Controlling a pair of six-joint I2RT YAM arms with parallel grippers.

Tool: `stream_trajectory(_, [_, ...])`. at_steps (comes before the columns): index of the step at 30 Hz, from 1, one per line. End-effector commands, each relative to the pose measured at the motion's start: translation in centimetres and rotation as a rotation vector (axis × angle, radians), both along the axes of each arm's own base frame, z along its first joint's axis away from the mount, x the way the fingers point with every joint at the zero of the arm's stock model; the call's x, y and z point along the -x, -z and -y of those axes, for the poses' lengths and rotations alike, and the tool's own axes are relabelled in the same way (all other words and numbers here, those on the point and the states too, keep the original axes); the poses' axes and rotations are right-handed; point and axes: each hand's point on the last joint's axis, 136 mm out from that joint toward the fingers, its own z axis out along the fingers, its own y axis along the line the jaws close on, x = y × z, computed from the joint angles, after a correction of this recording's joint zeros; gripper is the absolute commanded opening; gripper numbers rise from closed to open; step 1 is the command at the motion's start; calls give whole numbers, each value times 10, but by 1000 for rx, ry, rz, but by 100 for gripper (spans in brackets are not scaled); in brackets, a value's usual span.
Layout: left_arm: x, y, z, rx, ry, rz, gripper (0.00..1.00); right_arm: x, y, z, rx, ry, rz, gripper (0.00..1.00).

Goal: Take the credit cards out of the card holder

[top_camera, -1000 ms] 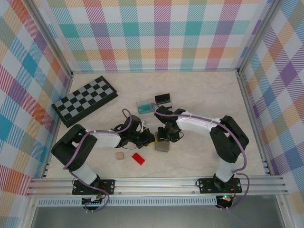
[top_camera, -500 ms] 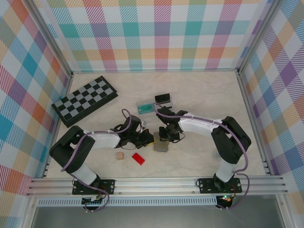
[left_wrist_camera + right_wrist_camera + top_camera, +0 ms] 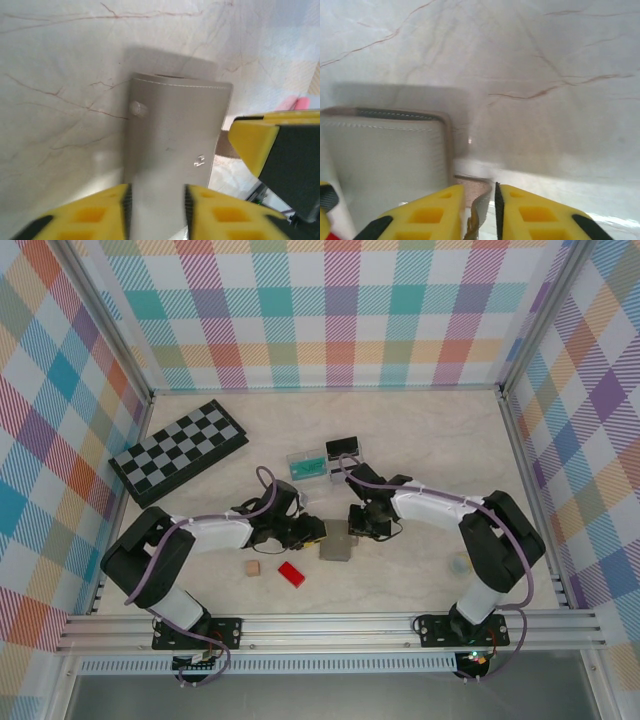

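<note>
Gripping the flat grey fabric card holder [image 3: 175,130] lengthwise, the left jaws anchor it while the right jaws, just beside it, are partly open around a thin grey-brown edge [image 3: 476,212].

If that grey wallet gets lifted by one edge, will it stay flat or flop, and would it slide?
The grey fabric folding card holder looks soft and stitched, so it would probably sag or fold open rather than stay stiff. Lying flat and thin on the smooth marble-look table, it likely slides, not tips, when pushed.
</note>
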Motion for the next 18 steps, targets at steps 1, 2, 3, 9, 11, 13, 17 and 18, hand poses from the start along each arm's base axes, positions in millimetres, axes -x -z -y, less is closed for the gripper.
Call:
stream_trajectory(1, [-5,-13,-8,-53,-11,35,47,7,-1,25,92,37,4,29])
stream_trajectory(2, [-7,-15,-10,-65,-16,42,51,8,0,25,93,36,3,30])
stream_trajectory(3, [-9,-17,-12,-79,-25,50,56,9,0,24,84,32,-1,30])
stream_trajectory(9, [-19,-31,-34,-188,-101,95,75,9,6,5,8,-7,-29,29])
stream_trajectory(11, [-22,-38,-42,-218,-130,120,81,10,8,2,-6,-10,-33,27])
stream_trajectory(13, [-20,-42,-53,-258,-154,133,90,10,9,-1,-18,-9,-36,26])
stream_trajectory(17, [-18,-50,-69,-318,-183,161,99,10,6,-5,-40,-18,-42,21])
stream_trajectory(18, [-17,-51,-73,-329,-187,164,100,10,6,-6,-42,-19,-42,18])
